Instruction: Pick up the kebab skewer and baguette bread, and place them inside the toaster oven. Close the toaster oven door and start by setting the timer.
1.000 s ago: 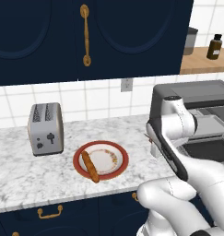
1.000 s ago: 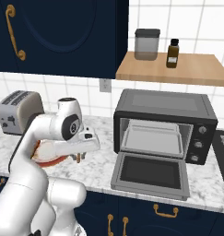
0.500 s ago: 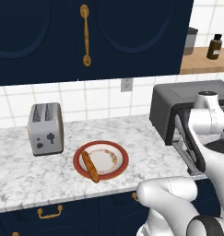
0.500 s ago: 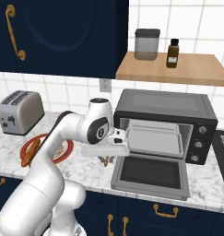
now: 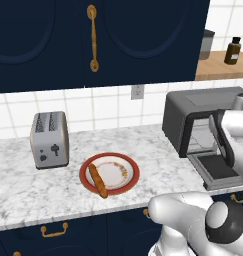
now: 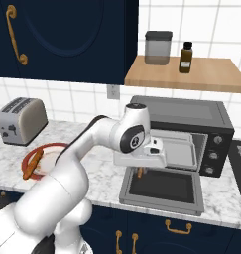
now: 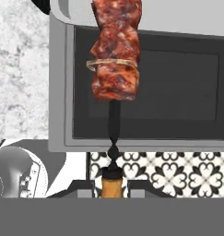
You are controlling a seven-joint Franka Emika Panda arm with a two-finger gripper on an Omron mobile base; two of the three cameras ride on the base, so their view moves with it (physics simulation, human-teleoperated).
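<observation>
Toaster (image 5: 49, 139), small and silver with two slots, stands at the left end of the marble counter (image 5: 23, 185), against the tiled wall. Just right of it sits a red-rimmed plate (image 5: 132, 173) with the baguette bread (image 5: 98, 180) lying diagonally across its left side. Further right, the toaster oven (image 6: 191, 133) stands with the toaster oven door (image 6: 163, 187) dropped flat toward the counter edge, and a light tray shows inside the cavity. The gripper (image 6: 140, 169) hangs over the left part of that lowered door, in front of the oven mouth. In the hand view its fingers are pinched on the orange handle end of the kebab skewer (image 7: 115, 60), whose thin dark stick runs away from the hand to reddish-brown meat chunks held above the door's dark glass. On the wooden shelf above the oven stand a grey canister (image 6: 157, 47) and a brown bottle (image 6: 186, 57).
</observation>
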